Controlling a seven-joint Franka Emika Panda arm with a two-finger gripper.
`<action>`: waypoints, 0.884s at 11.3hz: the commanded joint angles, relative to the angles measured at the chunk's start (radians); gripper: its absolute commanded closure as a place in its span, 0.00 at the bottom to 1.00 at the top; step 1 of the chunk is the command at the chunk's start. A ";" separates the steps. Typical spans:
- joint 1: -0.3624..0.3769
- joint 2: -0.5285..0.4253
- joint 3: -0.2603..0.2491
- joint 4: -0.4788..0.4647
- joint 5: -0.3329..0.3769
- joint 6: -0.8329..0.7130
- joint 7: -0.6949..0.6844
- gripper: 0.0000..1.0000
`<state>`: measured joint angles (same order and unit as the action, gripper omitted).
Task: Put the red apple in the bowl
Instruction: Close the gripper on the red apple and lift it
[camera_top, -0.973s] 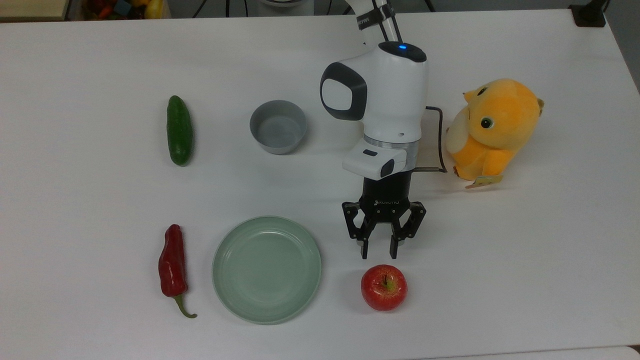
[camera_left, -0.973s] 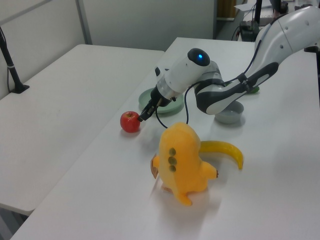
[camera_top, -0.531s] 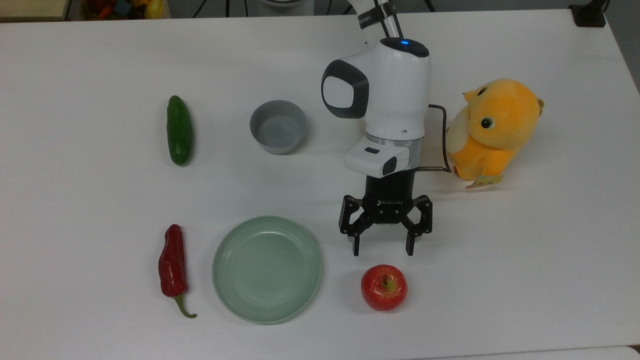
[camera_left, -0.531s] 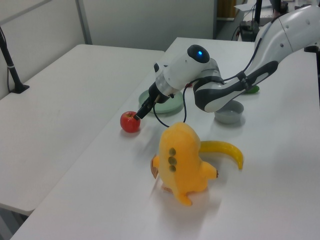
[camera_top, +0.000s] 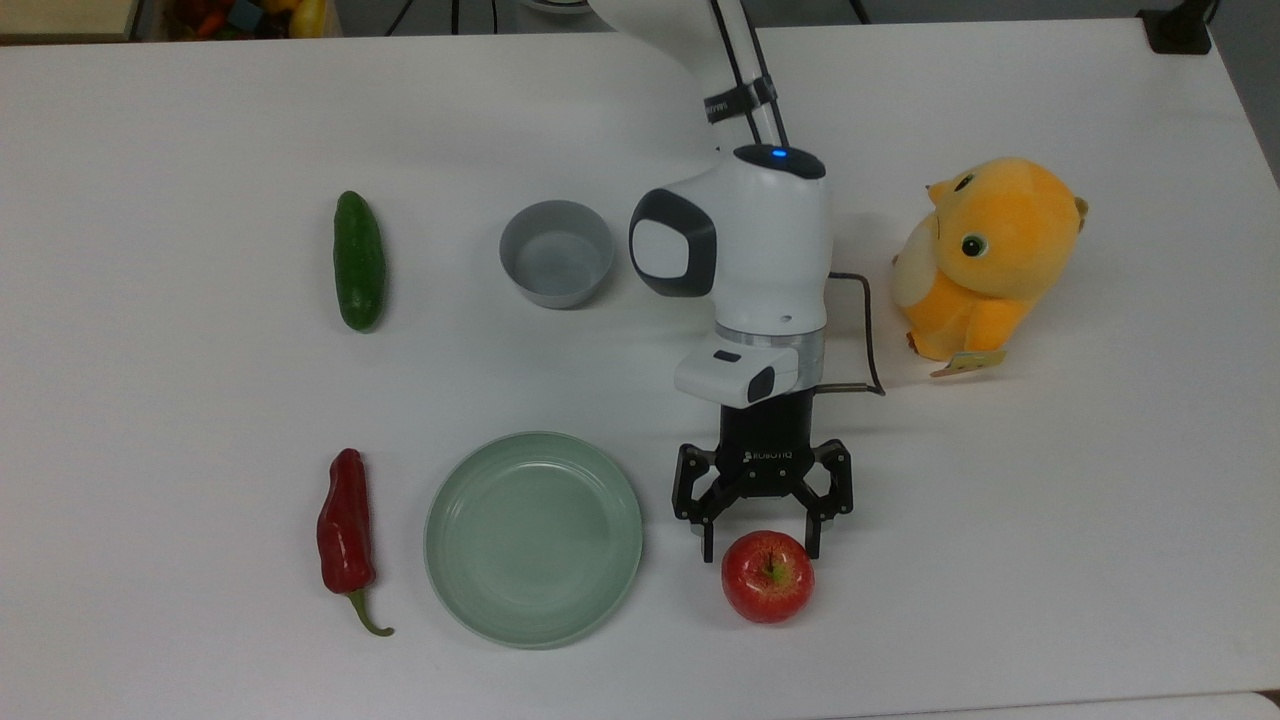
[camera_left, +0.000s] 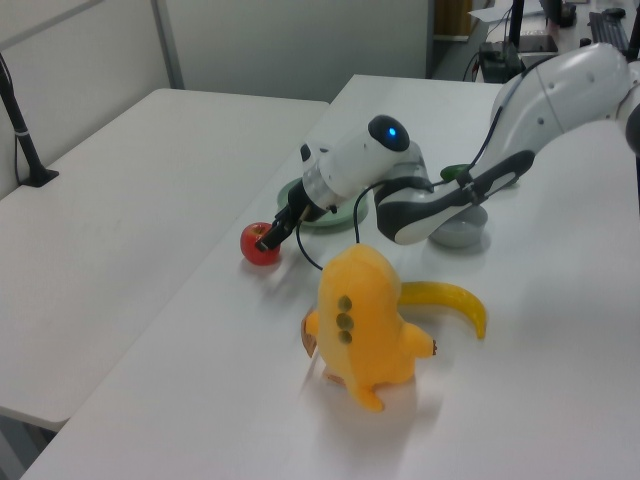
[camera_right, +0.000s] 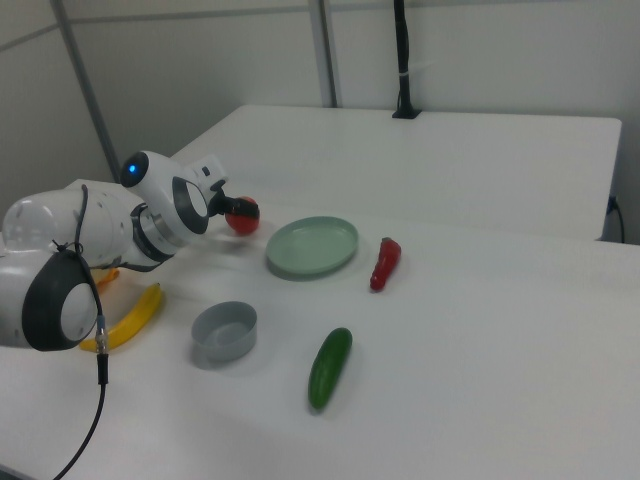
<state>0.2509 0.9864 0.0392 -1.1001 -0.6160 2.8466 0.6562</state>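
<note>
Gripper (camera_top: 762, 548) spread wide, fingers flanking the red apple's (camera_top: 768, 576) upper edge, grey bowl (camera_top: 556, 252) well apart, white table (camera_top: 1050, 500)

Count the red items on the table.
2: the red apple between the open fingers of the gripper, and a chili pepper left of the green plate in the top view.

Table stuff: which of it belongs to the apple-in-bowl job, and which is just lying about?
Job: apple, bowl, hand, open around the apple.
Lying about: plate, chili, cucumber, plush toy, banana.
</note>
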 joint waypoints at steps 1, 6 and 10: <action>0.013 0.086 -0.024 0.098 -0.007 0.053 0.019 0.00; 0.042 0.101 -0.079 0.108 -0.007 0.088 0.026 0.00; 0.050 0.098 -0.090 0.098 -0.056 0.086 0.025 0.52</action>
<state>0.2820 1.0715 -0.0197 -1.0185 -0.6235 2.9148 0.6562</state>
